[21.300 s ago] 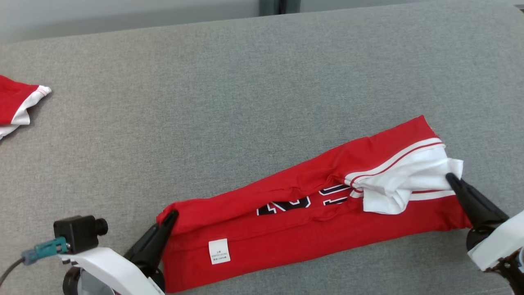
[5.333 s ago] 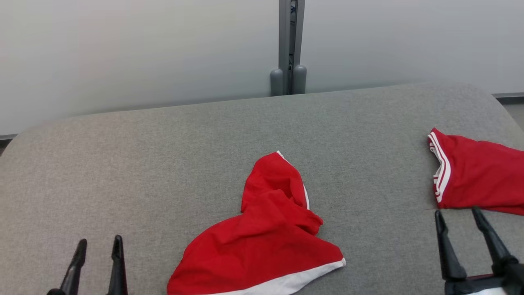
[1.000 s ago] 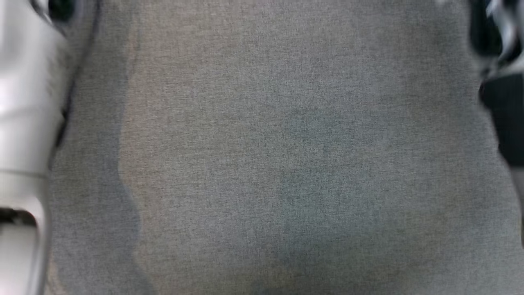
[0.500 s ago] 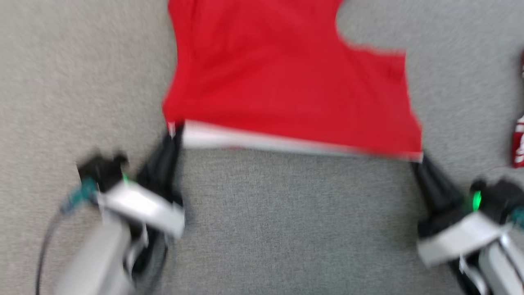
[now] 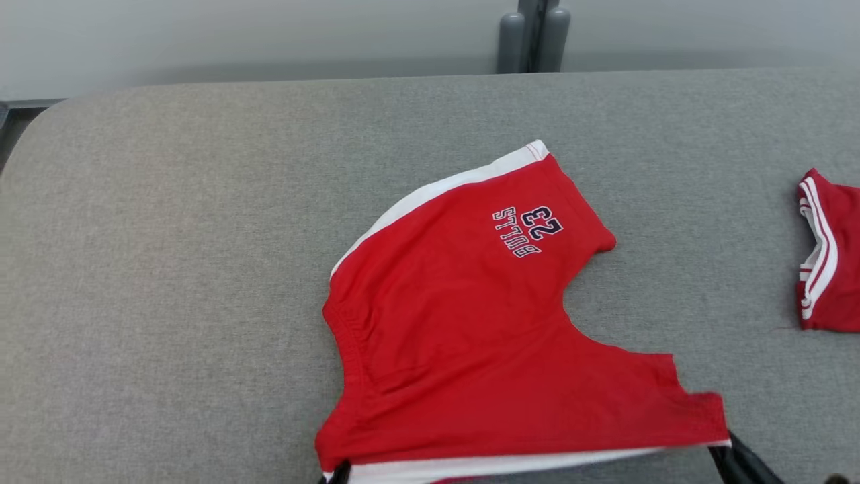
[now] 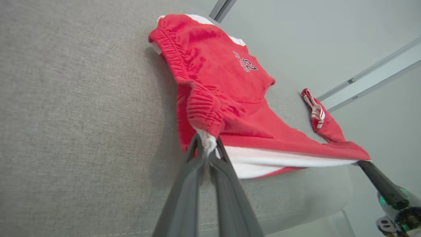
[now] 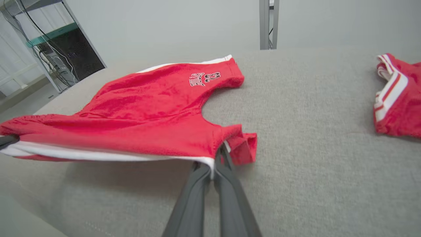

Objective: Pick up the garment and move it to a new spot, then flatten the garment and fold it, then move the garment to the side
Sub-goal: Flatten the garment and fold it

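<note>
Broad bare room lies on the table (image 5: 168,235) left of the shorts (image 5: 470,323) and behind them. A narrower bare strip is found between the shorts and a second garment (image 5: 830,269) at the right. Beyond the far edge, passage is closed by a wall (image 5: 269,33) and a post (image 5: 534,37).

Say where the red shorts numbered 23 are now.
In the head view, the red shorts lie mid-table on the grey table, their near edge pinched by the left gripper and right gripper; another red garment lies to their right.
</note>
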